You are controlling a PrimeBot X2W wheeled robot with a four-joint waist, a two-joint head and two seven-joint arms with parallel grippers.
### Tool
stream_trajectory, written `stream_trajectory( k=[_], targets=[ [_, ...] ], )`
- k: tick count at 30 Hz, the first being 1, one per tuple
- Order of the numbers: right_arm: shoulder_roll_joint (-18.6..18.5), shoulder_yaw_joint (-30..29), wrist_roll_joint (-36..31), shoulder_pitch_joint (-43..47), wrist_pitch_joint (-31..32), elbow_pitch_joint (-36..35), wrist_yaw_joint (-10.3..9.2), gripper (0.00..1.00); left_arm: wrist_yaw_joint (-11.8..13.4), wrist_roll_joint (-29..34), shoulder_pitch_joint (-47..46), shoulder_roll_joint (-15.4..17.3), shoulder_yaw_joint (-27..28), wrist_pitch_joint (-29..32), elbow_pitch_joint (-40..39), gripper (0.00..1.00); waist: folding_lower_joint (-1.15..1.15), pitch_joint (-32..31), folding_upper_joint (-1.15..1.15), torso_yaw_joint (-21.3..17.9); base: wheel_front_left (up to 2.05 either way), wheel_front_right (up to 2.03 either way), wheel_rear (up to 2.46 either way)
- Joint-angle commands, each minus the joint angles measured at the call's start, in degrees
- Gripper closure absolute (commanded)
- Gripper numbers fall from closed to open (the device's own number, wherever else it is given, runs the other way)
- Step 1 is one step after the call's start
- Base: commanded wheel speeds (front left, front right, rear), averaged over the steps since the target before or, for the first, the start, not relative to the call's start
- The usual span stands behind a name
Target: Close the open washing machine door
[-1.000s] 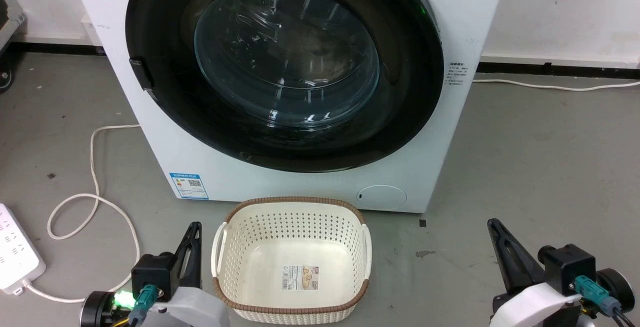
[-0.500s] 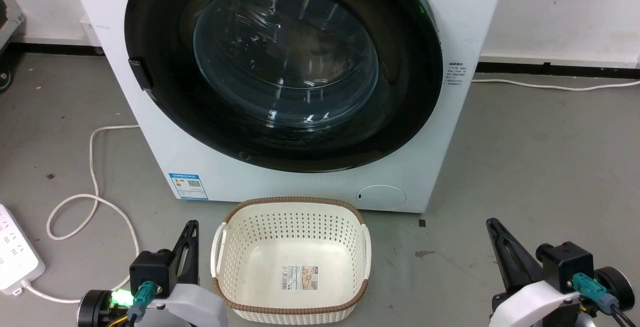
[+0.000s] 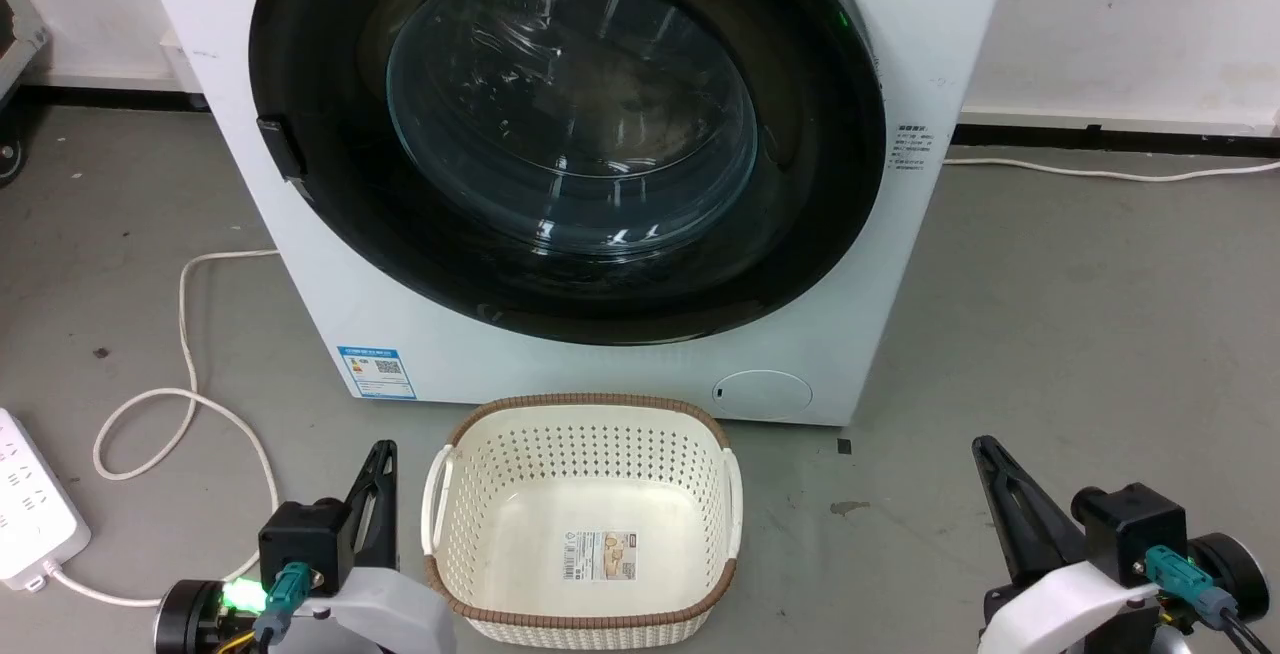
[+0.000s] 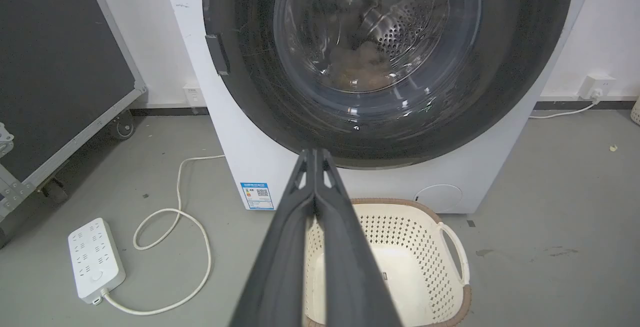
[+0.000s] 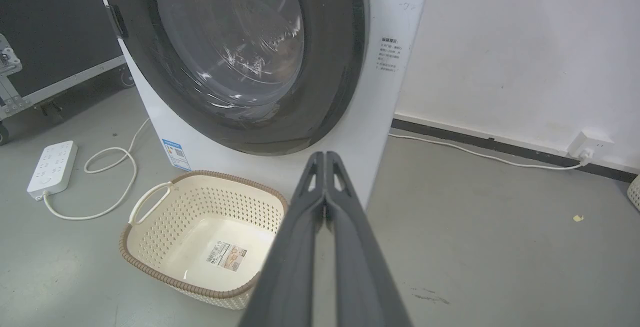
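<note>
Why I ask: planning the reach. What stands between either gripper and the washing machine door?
Nothing visible lies directly between. The cream basket sits on the floor before the washing machine, below the door, between the left gripper and right gripper, beside either line of reach. The door already looks shut.

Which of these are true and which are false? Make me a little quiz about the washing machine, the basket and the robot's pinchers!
1. The washing machine door sits flat against the front of the washing machine. True.
2. The basket is full of clothes. False: it holds only a label on its bottom.
3. The left gripper and the right gripper both have their fingers pressed together. True.
4. The left gripper is holding the basket's handle. False: it holds nothing and sits beside the basket.
5. A white power strip lies on the floor on the robot's left. True.
</note>
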Motion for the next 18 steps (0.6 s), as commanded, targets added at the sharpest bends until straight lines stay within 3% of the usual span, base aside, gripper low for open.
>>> stream_trajectory(
  k=[1, 18],
  targets=[
    [0.28, -0.02, -0.36, -0.81, 0.02, -0.29, -0.04, 1.0, 0.12, 0.16, -0.87, -0.04, 0.04, 0.02, -0.25, 1.0, 0.0, 0.0, 0.0, 0.0, 0.0, 0.0, 0.0],
    [0.28, -0.02, -0.36, -0.81, 0.02, -0.29, -0.04, 1.0, 0.12, 0.16, -0.87, -0.04, 0.04, 0.02, -0.25, 1.0, 0.0, 0.0, 0.0, 0.0, 0.0, 0.0, 0.0]
  ],
)
